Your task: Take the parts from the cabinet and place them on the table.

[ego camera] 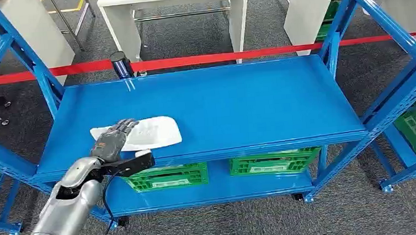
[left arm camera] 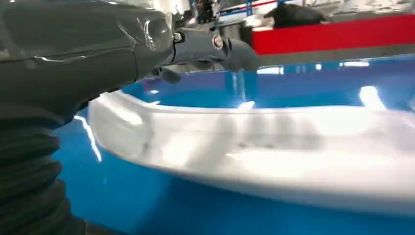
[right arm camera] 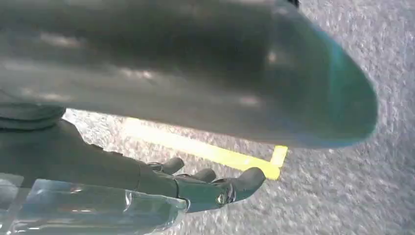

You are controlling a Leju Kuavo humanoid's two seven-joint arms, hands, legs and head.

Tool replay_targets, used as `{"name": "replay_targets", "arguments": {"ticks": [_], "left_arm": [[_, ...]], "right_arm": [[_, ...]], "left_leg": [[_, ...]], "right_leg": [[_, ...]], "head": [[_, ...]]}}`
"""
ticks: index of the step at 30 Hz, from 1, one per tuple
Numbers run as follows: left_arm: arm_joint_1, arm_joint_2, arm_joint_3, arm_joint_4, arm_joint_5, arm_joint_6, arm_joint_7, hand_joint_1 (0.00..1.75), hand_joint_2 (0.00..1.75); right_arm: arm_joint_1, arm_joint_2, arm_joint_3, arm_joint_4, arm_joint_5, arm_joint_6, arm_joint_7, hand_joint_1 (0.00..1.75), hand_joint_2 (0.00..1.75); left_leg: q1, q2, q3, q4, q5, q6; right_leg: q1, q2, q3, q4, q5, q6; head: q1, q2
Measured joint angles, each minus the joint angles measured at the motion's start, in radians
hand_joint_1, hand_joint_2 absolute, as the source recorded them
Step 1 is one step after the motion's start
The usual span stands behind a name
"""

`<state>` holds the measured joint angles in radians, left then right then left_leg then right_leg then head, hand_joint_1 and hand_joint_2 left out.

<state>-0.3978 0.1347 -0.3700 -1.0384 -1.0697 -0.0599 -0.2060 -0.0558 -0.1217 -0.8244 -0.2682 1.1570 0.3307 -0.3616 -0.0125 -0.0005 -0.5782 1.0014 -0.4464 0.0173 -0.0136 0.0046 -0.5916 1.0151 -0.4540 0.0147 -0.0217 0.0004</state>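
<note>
One white part (ego camera: 149, 134) (flat), lengthwise along shelf (ego camera: 238, 104)

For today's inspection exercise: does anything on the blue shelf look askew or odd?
Nothing stands out. The flat white moulded plastic part lies level on the blue metal shelf, with the left hand resting on its end.

Open blue shelf top (ego camera: 238, 101) right of white part (ego camera: 151, 133); flanked by slanted blue frame struts (ego camera: 30, 63) at both ends.
</note>
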Motion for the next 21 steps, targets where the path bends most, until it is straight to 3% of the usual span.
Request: {"name": "replay_targets", "arguments": {"ticks": [2,3,5,6,7,8,9,10,11,12,13,15,16,17,18,20,21], "left_arm": [[-0.004,-0.002,-0.004,0.011,0.0,0.0,0.0,0.0,1.75],[-0.008,-0.001,-0.005,0.014,0.0,0.0,0.0,0.0,1.75],[-0.01,-0.002,-0.007,0.022,0.0,0.0,0.0,0.0,1.75],[-0.009,-0.002,-0.008,0.026,0.0,0.0,0.0,0.0,1.75],[-0.007,-0.002,-0.01,0.031,0.0,0.0,-0.001,0.4,1.75],[-0.007,-0.002,-0.01,0.035,0.001,-0.001,-0.002,0.4,1.75],[-0.008,-0.002,-0.011,0.036,0.003,-0.001,-0.003,1.57,1.75],[-0.009,-0.002,-0.011,0.036,0.004,-0.002,-0.005,1.66,1.75],[-0.011,-0.002,-0.011,0.036,0.007,-0.002,-0.005,1.66,1.75],[-0.014,0.0,-0.01,0.036,0.012,-0.002,-0.005,1.71,1.75],[-0.016,-0.001,-0.011,0.036,0.014,-0.002,-0.005,1.73,1.75],[-0.015,0.001,-0.01,0.037,0.016,-0.003,-0.006,1.71,1.75],[-0.016,0.001,-0.011,0.037,0.017,-0.002,-0.007,1.68,1.75],[-0.016,-0.002,-0.011,0.036,0.018,-0.002,-0.008,1.73,1.75],[-0.018,-0.002,-0.011,0.036,0.019,-0.002,-0.009,1.71,1.75],[-0.017,-0.005,-0.012,0.037,0.021,-0.003,-0.009,1.69,1.75],[-0.016,-0.005,-0.012,0.038,0.023,-0.002,-0.009,1.62,1.75]], "right_arm": [[-0.001,0.001,0.001,0.002,-0.004,0.0,0.0,0.0,0.0],[-0.001,0.001,0.001,0.002,-0.005,0.0,0.0,0.0,0.0],[0.001,0.001,0.001,0.002,-0.007,0.0,0.0,0.0,0.0],[0.003,0.001,0.001,0.002,-0.008,0.0,0.0,0.0,0.0],[0.003,0.0,0.001,0.003,-0.008,0.002,0.0,0.0,0.0],[0.003,0.0,0.001,0.003,-0.008,0.003,0.0,0.0,0.0],[0.003,0.0,0.001,0.003,-0.009,0.005,-0.001,0.0,0.0],[0.003,0.0,0.001,0.003,-0.011,0.006,-0.002,0.0,0.0],[0.002,0.001,0.001,0.003,-0.011,0.006,-0.003,0.0,0.0],[0.002,0.005,0.002,0.003,-0.013,0.007,-0.004,0.0,0.0],[0.001,0.003,0.002,0.003,-0.014,0.007,-0.005,0.0,0.0],[0.004,0.003,0.002,0.003,-0.015,0.007,-0.005,0.0,0.0],[0.006,0.005,0.002,0.003,-0.016,0.008,-0.005,0.0,0.0],[0.006,0.005,0.003,0.004,-0.016,0.008,-0.005,0.0,0.0],[0.007,0.004,0.003,0.004,-0.017,0.008,-0.006,0.0,0.0],[0.007,-0.001,0.003,0.004,-0.019,0.008,-0.006,0.0,0.0],[0.01,-0.002,0.002,0.004,-0.021,0.008,-0.006,0.0,0.0]], "left_leg": [[0.004,-0.001,-0.011,0.016,-0.015,-0.012],[0.007,0.0,-0.029,0.06,-0.046,-0.02],[0.014,0.0,-0.105,0.224,-0.123,-0.029],[0.016,0.0,-0.141,0.297,-0.146,-0.031],[0.016,0.0,-0.16,0.333,-0.146,-0.031],[0.016,0.0,-0.154,0.315,-0.127,-0.029],[0.016,0.0,-0.122,0.248,-0.085,-0.025],[0.015,-0.001,-0.078,0.157,-0.039,-0.018],[0.011,-0.002,-0.029,0.061,0.002,-0.006],[0.006,-0.002,-0.004,0.014,-0.007,0.002],[0.002,0.0,-0.001,0.003,-0.008,0.003],[-0.002,0.0,-0.004,0.005,-0.007,0.005],[-0.003,0.0,-0.003,0.0,-0.004,0.01],[0.013,0.002,0.015,-0.029,0.013,0.017],[0.008,0.003,0.018,-0.036,0.018,0.022],[0.006,0.004,0.014,-0.036,0.021,0.027],[0.004,0.004,0.012,-0.035,0.021,0.027]], "right_leg": [[-0.011,0.002,0.002,-0.004,0.006,-0.011],[-0.012,0.002,0.003,-0.004,0.005,-0.013],[-0.011,0.002,0.001,-0.004,0.005,-0.014],[-0.01,0.002,0.001,-0.004,0.005,-0.014],[-0.01,0.002,0.001,-0.003,0.005,-0.015],[-0.009,0.003,0.002,-0.003,0.005,-0.014],[-0.008,0.004,0.004,-0.003,0.004,-0.014],[-0.007,0.005,0.006,-0.003,0.004,-0.014],[-0.004,0.006,0.008,-0.004,0.004,-0.014],[-0.005,0.007,0.007,-0.005,0.004,-0.013],[0.0,0.006,0.001,-0.004,0.006,-0.01],[-0.006,0.005,-0.001,-0.008,0.01,-0.002],[-0.005,0.005,0.002,-0.012,0.013,0.002],[-0.004,0.004,-0.002,-0.007,0.008,0.006],[-0.003,0.002,-0.013,0.015,-0.007,0.005],[-0.005,0.003,-0.087,0.171,-0.076,-0.005],[-0.005,0.002,-0.127,0.254,-0.103,-0.005]], "head": [[-0.001,0.0],[-0.006,0.0],[-0.006,0.0],[-0.006,0.0],[-0.006,0.0],[-0.006,0.0],[-0.006,0.0],[-0.006,0.0],[-0.006,0.0],[-0.003,0.0],[-0.005,0.0],[-0.004,0.0],[-0.005,0.0],[-0.004,0.0],[-0.002,0.0],[0.0,0.0],[-0.001,0.0]]}}
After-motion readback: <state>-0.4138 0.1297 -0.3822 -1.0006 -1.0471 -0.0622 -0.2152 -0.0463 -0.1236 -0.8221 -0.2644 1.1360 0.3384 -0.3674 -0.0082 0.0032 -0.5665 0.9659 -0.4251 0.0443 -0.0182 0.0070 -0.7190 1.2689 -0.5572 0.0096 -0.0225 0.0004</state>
